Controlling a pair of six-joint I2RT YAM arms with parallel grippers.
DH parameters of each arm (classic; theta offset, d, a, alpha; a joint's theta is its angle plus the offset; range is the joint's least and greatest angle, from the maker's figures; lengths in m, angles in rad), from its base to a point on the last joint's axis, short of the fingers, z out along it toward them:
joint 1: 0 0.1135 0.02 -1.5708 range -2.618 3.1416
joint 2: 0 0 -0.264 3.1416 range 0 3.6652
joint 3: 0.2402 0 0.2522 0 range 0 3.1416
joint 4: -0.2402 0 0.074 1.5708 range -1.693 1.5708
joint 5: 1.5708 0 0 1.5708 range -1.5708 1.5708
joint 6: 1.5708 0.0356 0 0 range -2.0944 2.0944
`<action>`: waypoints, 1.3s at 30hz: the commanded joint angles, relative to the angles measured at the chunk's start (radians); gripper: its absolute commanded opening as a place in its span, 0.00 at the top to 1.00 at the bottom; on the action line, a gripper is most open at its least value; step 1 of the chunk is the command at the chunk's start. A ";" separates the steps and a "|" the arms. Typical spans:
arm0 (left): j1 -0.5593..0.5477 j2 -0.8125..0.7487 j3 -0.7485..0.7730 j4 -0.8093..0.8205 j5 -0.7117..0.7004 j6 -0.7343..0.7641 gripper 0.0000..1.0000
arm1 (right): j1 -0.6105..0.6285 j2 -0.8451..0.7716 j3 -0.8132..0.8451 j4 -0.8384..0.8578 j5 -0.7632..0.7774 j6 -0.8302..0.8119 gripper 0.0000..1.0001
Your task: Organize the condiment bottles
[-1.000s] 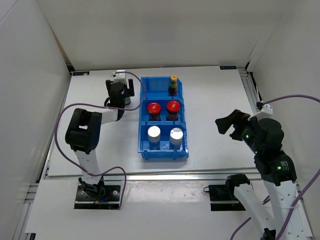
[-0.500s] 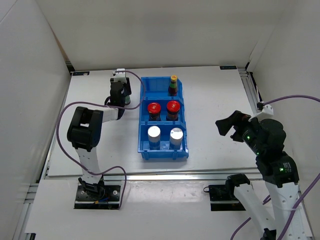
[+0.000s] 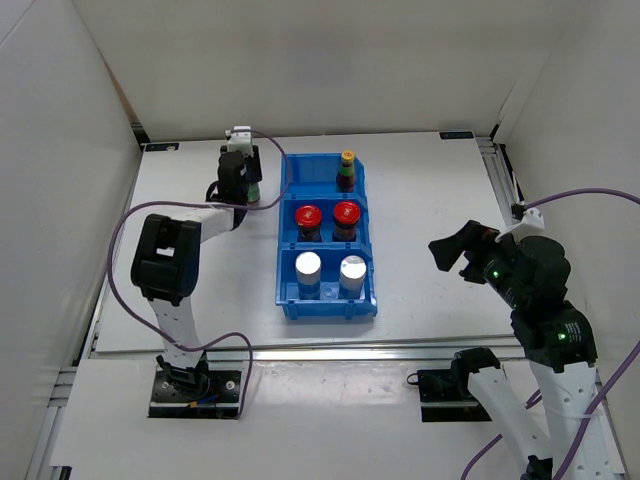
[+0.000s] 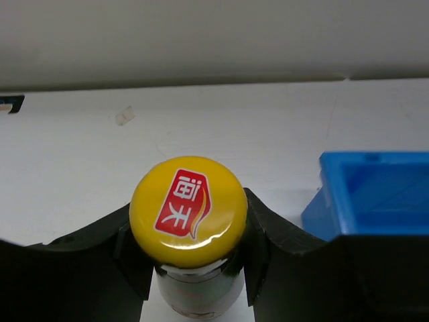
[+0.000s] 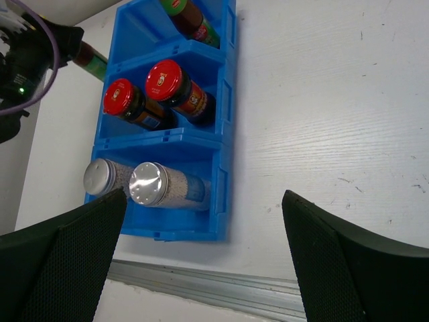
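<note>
My left gripper (image 4: 190,249) is shut on the neck of a slim dark sauce bottle (image 4: 188,212) with a yellow cap, its fingers (image 4: 260,245) pressed against both sides. In the top view that gripper (image 3: 241,177) and bottle (image 3: 254,193) are just left of the blue bin's (image 3: 330,308) far compartment. Inside the bin stand another yellow-capped bottle (image 3: 347,170), two red-lidded jars (image 3: 308,220) (image 3: 346,214) and two silver-topped shakers (image 3: 308,270) (image 3: 352,270). My right gripper (image 3: 450,250) hangs open to the right of the bin, holding nothing.
The right wrist view looks down on the bin (image 5: 225,134), the shakers (image 5: 154,184), the jars (image 5: 165,79) and a metal rail (image 5: 221,285) along the table's near edge. White walls enclose the table on three sides. A blue bin corner (image 4: 372,194) lies right of the held bottle.
My left gripper has closed on the yellow-capped bottle and shifted slightly toward the back of the table. The right arm has stayed still.
</note>
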 commanded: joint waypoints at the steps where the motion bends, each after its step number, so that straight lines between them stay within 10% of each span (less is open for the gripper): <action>1: 0.004 -0.164 0.159 0.005 0.063 -0.048 0.89 | -0.004 -0.018 0.024 0.007 -0.016 -0.001 0.00; 20: -0.117 -0.163 0.400 -0.127 0.220 -0.123 0.89 | -0.004 -0.036 -0.014 -0.002 -0.025 -0.001 0.00; 39: -0.189 -0.009 0.245 0.006 0.236 -0.143 0.89 | -0.004 -0.046 -0.005 -0.021 -0.007 -0.029 0.00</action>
